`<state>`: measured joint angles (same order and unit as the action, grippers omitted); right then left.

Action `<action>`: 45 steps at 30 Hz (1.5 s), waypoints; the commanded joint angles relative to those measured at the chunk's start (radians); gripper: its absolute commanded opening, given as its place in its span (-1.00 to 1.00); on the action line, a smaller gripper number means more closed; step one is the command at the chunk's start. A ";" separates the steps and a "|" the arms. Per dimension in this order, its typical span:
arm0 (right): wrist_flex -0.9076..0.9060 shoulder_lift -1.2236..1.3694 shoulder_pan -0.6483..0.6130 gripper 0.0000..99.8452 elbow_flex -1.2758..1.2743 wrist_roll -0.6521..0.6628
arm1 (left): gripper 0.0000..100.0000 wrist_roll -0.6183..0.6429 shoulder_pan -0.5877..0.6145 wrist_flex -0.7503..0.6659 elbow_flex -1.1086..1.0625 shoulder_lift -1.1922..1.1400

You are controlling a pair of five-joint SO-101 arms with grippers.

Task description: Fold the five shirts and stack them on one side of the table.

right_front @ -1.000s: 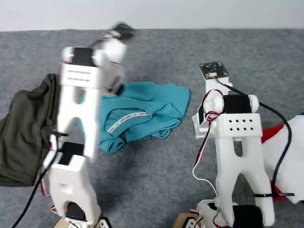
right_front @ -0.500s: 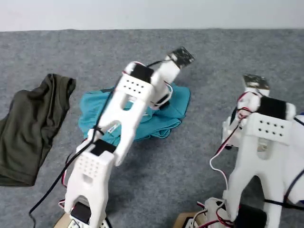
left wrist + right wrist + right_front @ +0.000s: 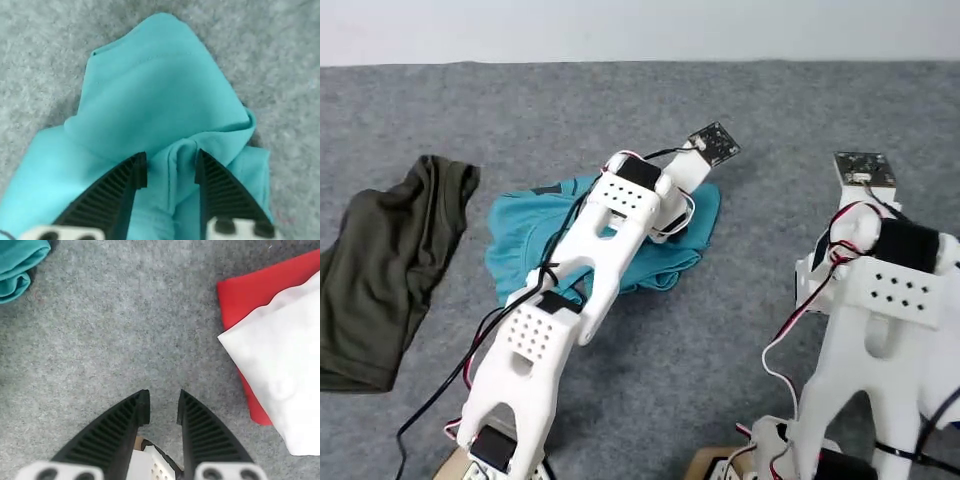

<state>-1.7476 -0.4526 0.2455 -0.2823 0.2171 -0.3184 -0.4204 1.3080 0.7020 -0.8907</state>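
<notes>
Teal shirt (image 3: 520, 240) lies rumpled beneath the open left hand (image 3: 170, 165); the right hand (image 3: 163, 405) is open too; a white shirt looks folded and stacked on a red one at the right.

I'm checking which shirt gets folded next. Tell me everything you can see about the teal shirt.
The teal shirt looks like thin, soft knit. It lies unfolded in a crumpled heap on the grey carpeted table, near the middle and apart from the dark olive shirt. One stitched hem shows, and a corner is doubled over itself. The left gripper is over it, open, its fingers straddling a raised fold; whether they press the cloth cannot be told.
</notes>
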 commanded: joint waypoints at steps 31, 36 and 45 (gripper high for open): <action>0.156 -0.025 -0.314 -0.78 0.058 0.002 | -1.00 -0.091 0.603 0.445 -0.386 0.921; 0.269 -0.022 -0.437 -0.78 0.052 0.002 | -1.00 -0.209 0.824 0.443 -0.633 1.085; 0.341 0.134 -0.598 -0.78 0.057 0.000 | -1.00 -0.362 1.149 0.370 -0.849 1.142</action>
<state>-1.4285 -0.3575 -0.2961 -0.2823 0.2171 -0.6529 0.6552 1.7162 -0.1143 0.2094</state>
